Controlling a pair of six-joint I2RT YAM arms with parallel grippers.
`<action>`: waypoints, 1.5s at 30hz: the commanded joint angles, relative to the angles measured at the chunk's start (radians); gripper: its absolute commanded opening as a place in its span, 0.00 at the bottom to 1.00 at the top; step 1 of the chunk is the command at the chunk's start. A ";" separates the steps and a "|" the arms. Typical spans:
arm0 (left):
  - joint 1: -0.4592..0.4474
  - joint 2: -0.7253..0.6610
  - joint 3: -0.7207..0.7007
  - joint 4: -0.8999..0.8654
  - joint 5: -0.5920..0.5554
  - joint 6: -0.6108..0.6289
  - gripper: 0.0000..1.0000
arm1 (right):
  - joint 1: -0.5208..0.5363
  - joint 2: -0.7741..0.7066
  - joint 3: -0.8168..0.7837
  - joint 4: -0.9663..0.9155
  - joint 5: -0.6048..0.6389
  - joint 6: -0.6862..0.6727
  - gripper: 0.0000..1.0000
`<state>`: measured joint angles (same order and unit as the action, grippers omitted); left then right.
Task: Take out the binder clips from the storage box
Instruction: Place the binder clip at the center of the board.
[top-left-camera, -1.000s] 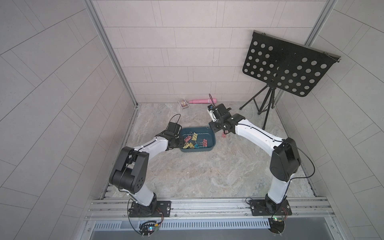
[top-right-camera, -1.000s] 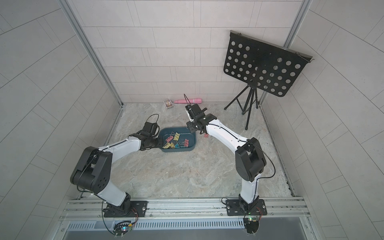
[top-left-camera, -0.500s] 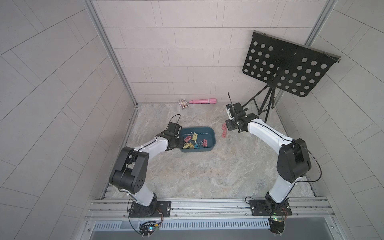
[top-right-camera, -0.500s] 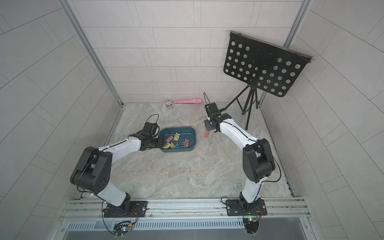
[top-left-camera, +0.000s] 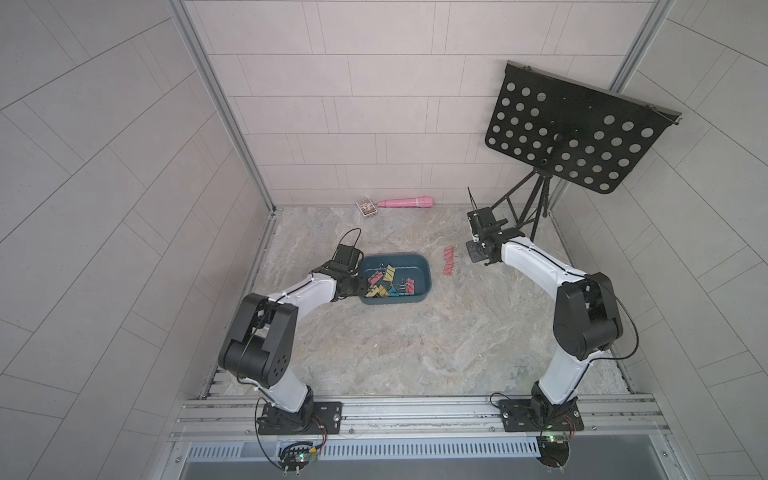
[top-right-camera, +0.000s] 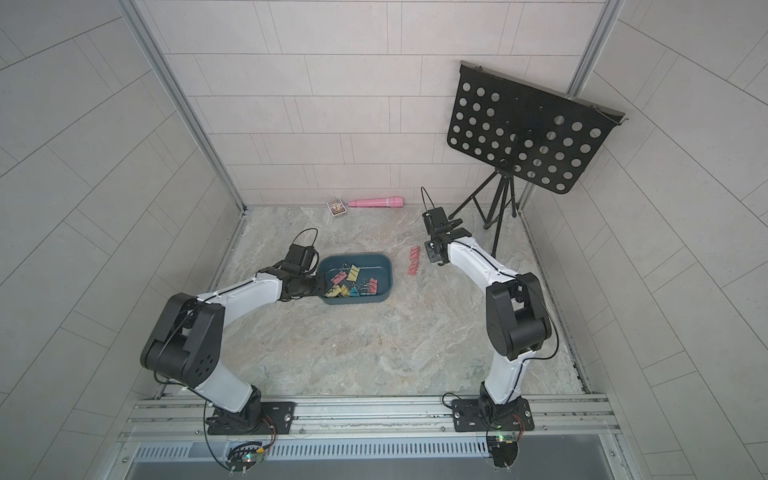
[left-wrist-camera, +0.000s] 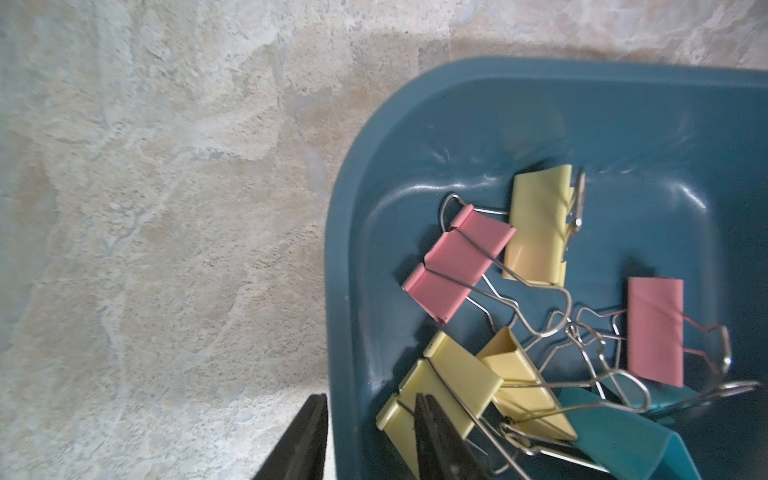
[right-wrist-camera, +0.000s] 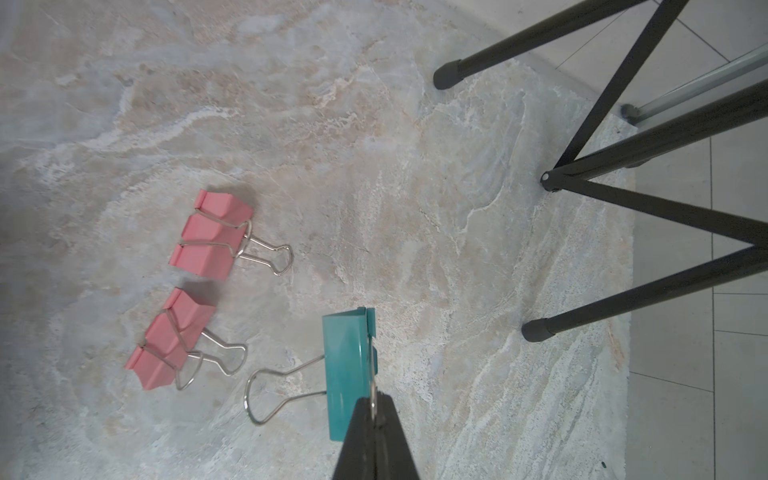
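Even, diffuse overhead light is filling both top views, and shadows on the floor (top-left-camera: 395, 353) are falling faint and soft. Wide-angle distortion is bending the tile lines of the walls (top-left-camera: 104, 166), most strongly toward 9 and 3 o'clock. In the left wrist view, the box (left-wrist-camera: 623, 104) is showing pale glare streaks on its glossy inner wall. The left fingers (left-wrist-camera: 440, 453) are lying out of focus at 6 o'clock, and the frame is dimming toward 9 o'clock. In the right wrist view, the pink clips (right-wrist-camera: 208, 245) are casting short, soft shadows. The teal clip (right-wrist-camera: 347, 374) is rendering fairly sharply, the right fingers (right-wrist-camera: 357, 440) are blurring at 6 o'clock, and the edge is darkening toward 9 o'clock.
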<state>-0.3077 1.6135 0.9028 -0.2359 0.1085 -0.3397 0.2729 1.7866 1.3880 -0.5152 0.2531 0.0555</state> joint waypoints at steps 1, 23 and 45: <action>0.006 -0.021 -0.009 -0.003 -0.004 0.009 0.43 | -0.009 0.039 0.015 0.013 0.046 -0.005 0.00; 0.009 -0.032 -0.019 0.000 -0.004 0.008 0.43 | -0.023 0.221 0.115 0.031 0.111 0.000 0.00; 0.012 -0.004 -0.008 -0.003 -0.004 0.008 0.43 | -0.024 0.306 0.164 0.043 0.153 -0.008 0.00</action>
<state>-0.3035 1.6096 0.8951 -0.2356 0.1081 -0.3397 0.2543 2.0811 1.5284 -0.4675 0.3862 0.0517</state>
